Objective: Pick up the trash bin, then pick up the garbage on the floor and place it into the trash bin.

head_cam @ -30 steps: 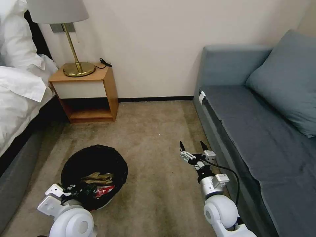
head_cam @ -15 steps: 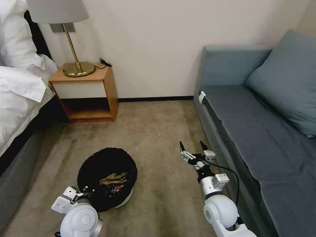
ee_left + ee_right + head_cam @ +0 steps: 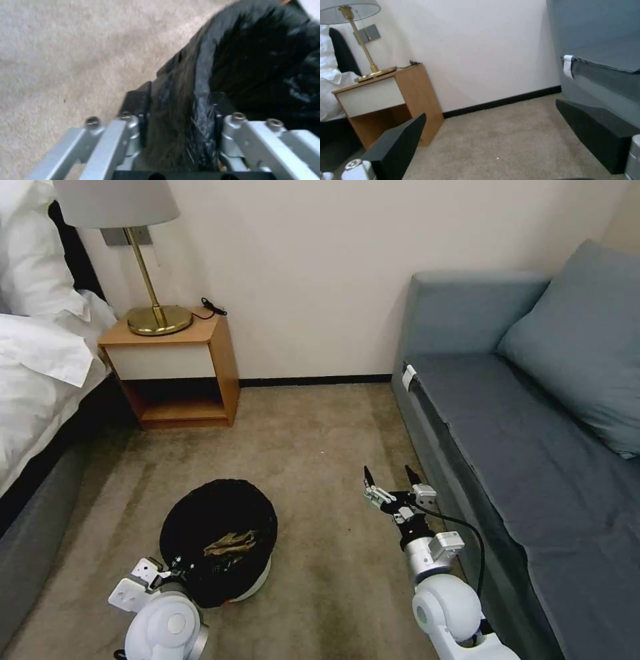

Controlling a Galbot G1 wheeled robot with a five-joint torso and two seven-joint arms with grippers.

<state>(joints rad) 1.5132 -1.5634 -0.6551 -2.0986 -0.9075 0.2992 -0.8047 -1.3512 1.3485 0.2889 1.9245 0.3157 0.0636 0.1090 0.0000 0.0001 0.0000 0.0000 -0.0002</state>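
The trash bin (image 3: 257, 580), white and lined with a wrinkly black bag, sits low on the carpet at my front left. Tan crumpled garbage (image 3: 230, 543) lies inside it. My left gripper (image 3: 175, 567) is at the bin's near rim. In the left wrist view the left gripper (image 3: 180, 105) is opening at the rim of the trash bin (image 3: 253, 50), with the black liner still between its fingers (image 3: 133, 100). My right gripper (image 3: 393, 477) hovers open over the carpet beside the sofa, holding nothing. The right wrist view shows the right gripper (image 3: 490, 110) with its dark fingers (image 3: 400, 142) spread wide.
A wooden nightstand (image 3: 180, 367) with a brass lamp (image 3: 157, 317) stands against the far wall. The bed (image 3: 40, 380) runs along the left and a grey-blue sofa (image 3: 533, 447) along the right. Open carpet (image 3: 313, 447) lies between them.
The left arm has carried the trash bin to the right and a little nearer, most of it in the first half second. The right arm has not moved.
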